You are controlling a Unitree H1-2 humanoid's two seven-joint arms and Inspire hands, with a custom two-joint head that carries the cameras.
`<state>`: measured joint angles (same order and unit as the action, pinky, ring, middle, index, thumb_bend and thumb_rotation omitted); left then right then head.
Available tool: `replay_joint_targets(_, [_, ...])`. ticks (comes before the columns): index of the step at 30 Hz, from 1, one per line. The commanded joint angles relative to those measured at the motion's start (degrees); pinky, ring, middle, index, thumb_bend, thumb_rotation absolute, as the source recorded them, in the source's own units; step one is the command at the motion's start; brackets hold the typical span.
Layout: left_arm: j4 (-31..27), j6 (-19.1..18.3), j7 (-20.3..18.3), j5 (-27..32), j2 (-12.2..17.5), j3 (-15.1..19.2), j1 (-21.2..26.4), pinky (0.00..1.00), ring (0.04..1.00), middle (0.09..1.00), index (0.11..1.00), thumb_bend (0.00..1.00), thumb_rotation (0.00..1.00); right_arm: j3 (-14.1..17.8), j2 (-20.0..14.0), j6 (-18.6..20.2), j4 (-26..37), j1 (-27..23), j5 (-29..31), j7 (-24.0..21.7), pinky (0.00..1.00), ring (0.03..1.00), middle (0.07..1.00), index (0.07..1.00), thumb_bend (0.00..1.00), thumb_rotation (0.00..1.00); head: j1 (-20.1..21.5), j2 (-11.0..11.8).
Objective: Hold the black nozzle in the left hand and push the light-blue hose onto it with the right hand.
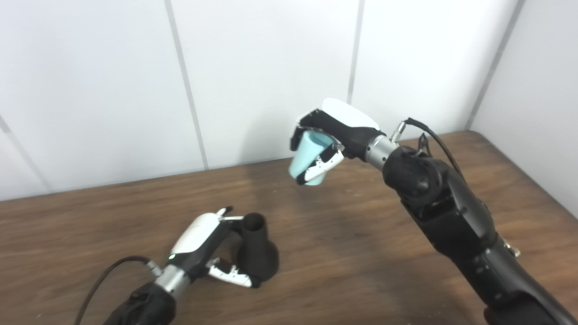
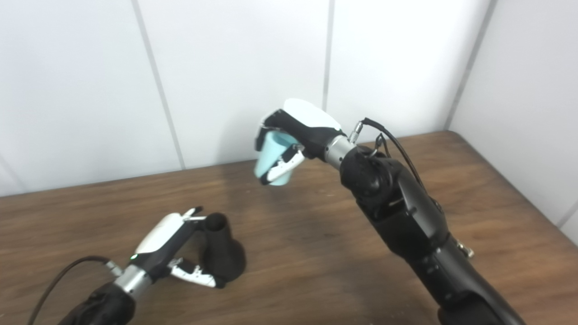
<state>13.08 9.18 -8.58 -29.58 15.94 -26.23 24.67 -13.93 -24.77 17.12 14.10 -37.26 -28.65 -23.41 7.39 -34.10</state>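
Note:
The black nozzle (image 1: 257, 248) stands upright on the wooden table (image 1: 343, 243), narrow open end up and flared base down. My left hand (image 1: 205, 246) wraps it from the left, fingers near the top and thumb at the base, shut on it. High above the table, right of the nozzle, my right hand (image 1: 332, 131) is shut on the light-blue hose piece (image 1: 307, 158), a short tapered tube whose wider open end points down and left. Nozzle and hose are well apart.
White wall panels (image 1: 271, 67) rise right behind the table's far edge. A side wall (image 1: 542, 90) closes in at the right. A black cable (image 1: 104, 275) trails from my left wrist.

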Motion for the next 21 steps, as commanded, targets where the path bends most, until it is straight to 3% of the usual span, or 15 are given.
replay_joint_targets(1, [2.1, -3.0, -3.6, -3.7, 0.3, -2.6, -2.0, 1.00, 0.609, 0.488, 0.485, 0.52, 0.00, 1.1, -0.3, -2.4, 3.3, -2.8, 1.0, 0.4, 0.35, 0.451, 0.480, 0.484, 0.50, 0.00, -0.6, -0.2])
replay_joint_targets(10, [2.7, -4.0, -3.9, -4.1, -0.9, -3.5, -0.8, 1.00, 0.609, 0.486, 0.486, 0.52, 0.00, 0.4, 0.8, -4.5, 7.8, -5.2, 5.9, -4.2, 0.34, 0.446, 0.491, 0.498, 0.50, 0.00, -5.0, -1.7])
replay_joint_targets(21, [2.6, -5.8, -3.9, -3.7, -2.3, -3.7, -0.3, 1.00, 0.606, 0.457, 0.504, 0.52, 0.00, -0.9, 1.5, -6.5, 6.2, -6.0, 6.6, -5.9, 0.33, 0.454, 0.496, 0.499, 0.50, 0.00, -7.4, -3.1])
